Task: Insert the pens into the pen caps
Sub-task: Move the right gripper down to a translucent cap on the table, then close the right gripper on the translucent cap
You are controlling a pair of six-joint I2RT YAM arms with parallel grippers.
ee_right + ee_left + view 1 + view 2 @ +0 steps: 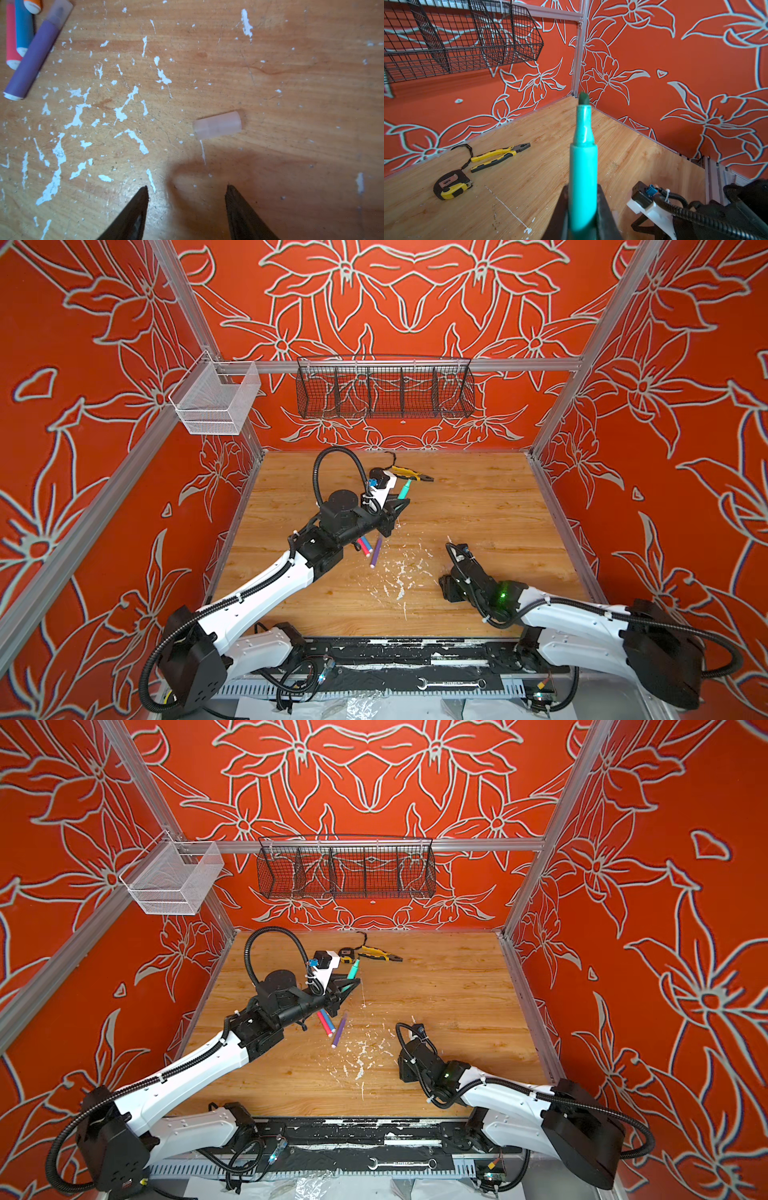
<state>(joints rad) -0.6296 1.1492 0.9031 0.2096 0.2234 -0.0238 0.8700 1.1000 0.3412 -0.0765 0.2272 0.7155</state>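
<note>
My left gripper is shut on a green pen, held off the table with its bare dark tip pointing away; both top views show the green pen. A purple pen wearing a clear cap lies flat beside pink-red, blue and orange pens. The purple pen lies left of centre. My right gripper hangs open just above the wood, nothing between its fingers. One loose clear pen cap lies on its side a little ahead of it.
Yellow-and-black pliers and a tape measure lie near the back wall. White paint flecks cover the middle of the wooden table. A black wire basket and a white mesh basket hang on the rails.
</note>
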